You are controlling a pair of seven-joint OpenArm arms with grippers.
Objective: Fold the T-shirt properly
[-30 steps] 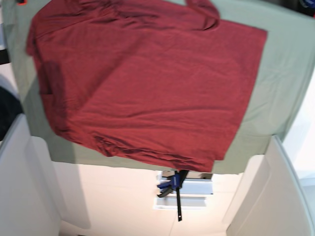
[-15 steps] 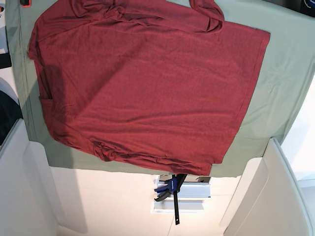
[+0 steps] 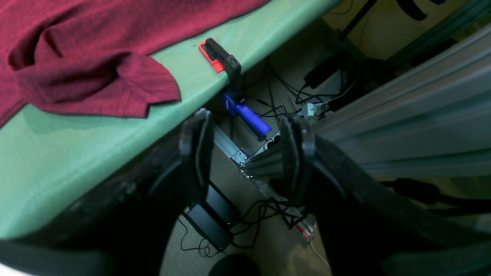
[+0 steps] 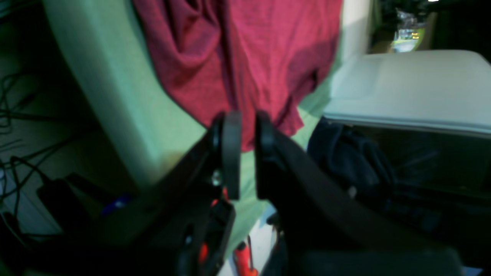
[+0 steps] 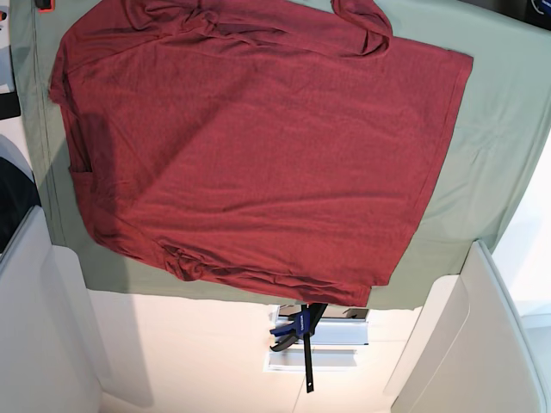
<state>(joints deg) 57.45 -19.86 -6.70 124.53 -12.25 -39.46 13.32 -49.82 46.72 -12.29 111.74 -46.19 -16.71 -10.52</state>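
Base view: T-shirt (image 5: 258,146) spread on sage-green cloth (image 5: 491,146).

T-shirt (image 5: 258,146) spread on cloth (image 5: 491,146), clamp (image 5: 303,331) below the cloth's edge

Maroon T-shirt (image 5: 258,146) spread on sage-green cloth (image 5: 495,129); blue clamp (image 5: 297,331) below the edge

The base camera looks straight down from high up at the T-shirt (image 5: 258,146). Both wrist cameras sit low by the table's edges, seeing the same shirt close up.
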